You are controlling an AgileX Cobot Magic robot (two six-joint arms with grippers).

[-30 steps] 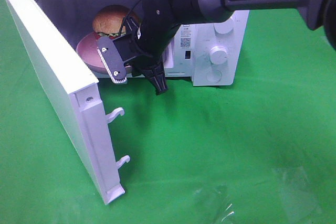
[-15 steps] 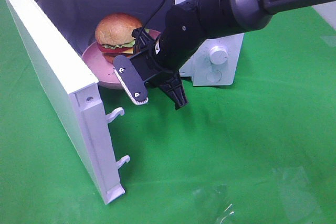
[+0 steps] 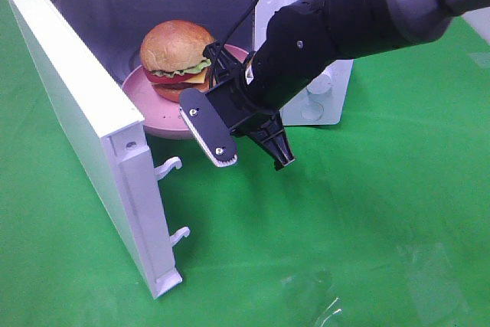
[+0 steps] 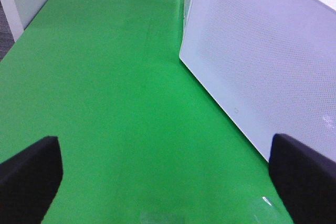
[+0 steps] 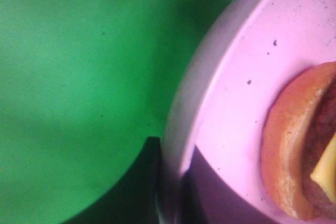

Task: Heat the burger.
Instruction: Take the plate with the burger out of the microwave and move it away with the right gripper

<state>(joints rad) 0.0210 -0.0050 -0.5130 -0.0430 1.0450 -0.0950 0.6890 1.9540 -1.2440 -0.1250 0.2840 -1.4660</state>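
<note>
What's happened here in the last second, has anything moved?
The right fingers, clamped on the rim of the pink plate, have drawn back out of the microwave toward the camera. The plate and the burger slid forward with them to the edge of the opening. Nothing was newly grabbed or let go. The microwave and its open door stayed put.

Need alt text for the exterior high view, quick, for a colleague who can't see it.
A burger sits on a pink plate at the mouth of an open white microwave. The right gripper pinches the plate's front rim; the microwave door stands open over green cloth.
</note>
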